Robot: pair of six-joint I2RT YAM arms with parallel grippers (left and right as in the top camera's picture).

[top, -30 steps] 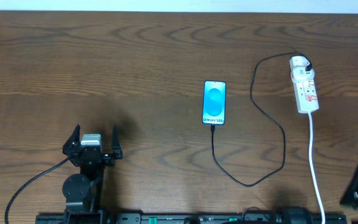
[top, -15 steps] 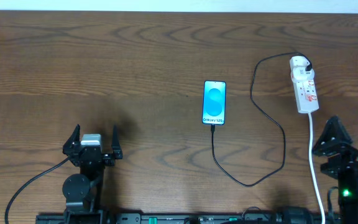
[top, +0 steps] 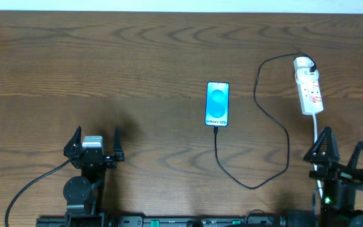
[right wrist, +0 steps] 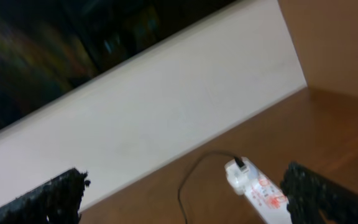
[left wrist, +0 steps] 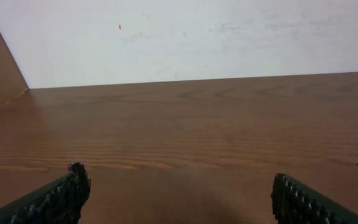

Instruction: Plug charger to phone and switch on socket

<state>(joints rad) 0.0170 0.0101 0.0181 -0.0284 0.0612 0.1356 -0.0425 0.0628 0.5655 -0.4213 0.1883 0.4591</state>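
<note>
The phone lies flat at the table's middle, its light-blue screen up. The charger is a thin black cable: its end meets the phone's bottom edge, it loops right and climbs to the white adapter on the socket, a white power strip with red marks at the right. In the right wrist view the socket and charger show blurred between the fingers. My right gripper stands open below the socket, over its white cord. My left gripper is open at the lower left, far from everything.
The socket's white cord runs down to the front edge under my right gripper. A pale wall bounds the table's far side. Bare brown wood lies ahead of my left gripper. My right gripper holds nothing.
My right arm has come in from the lower right corner and moved left, over the white cord below the socket. The left arm, phone and cable have not moved.
</note>
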